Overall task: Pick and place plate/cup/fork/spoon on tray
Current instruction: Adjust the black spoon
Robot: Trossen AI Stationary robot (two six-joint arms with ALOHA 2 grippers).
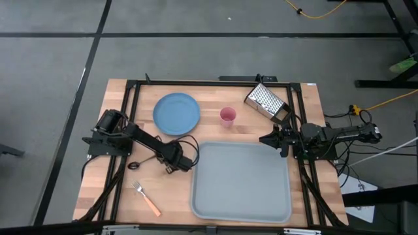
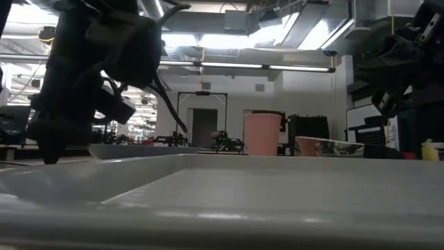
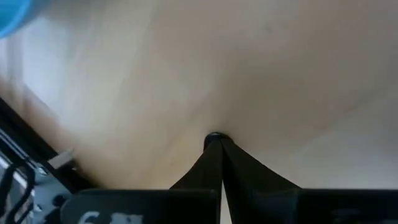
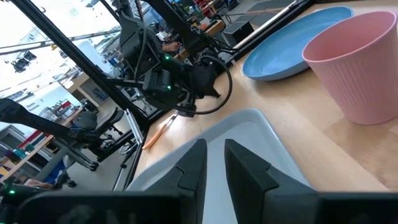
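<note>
1. The tray (image 1: 241,181) is a large grey-blue rectangle with rounded corners and a raised rim, lying on the near right part of the wooden worktop (image 1: 130,196); nothing lies in it.
2. The plate (image 1: 176,113) is round, flat and light blue, lying on the far left-centre of the worktop, well apart from the tray.
3. The cup (image 1: 227,116) is small, pink and finely ribbed, standing upright just to the right of the plate and beyond the tray's far rim.
4. The fork (image 1: 146,198) has silver tines and an orange handle; it lies slantwise on the worktop left of the tray's near corner.
5. The spoon (image 1: 135,165) is small and dark, lying on the worktop near the left arm, between the plate and the fork.
6. A metal box grater (image 1: 266,101) lies tilted at the far right, beyond the tray.
7. The left gripper (image 1: 185,161) hangs low over bare wood just beside the tray's far left corner; its jaws are clenched together on the spoon's handle, the fingertips (image 3: 214,142) meeting at a point.
8. The right gripper (image 1: 266,139) waits at the tray's far right corner, near the grater; its jaws stand only slightly parted, with nothing between them.
</note>
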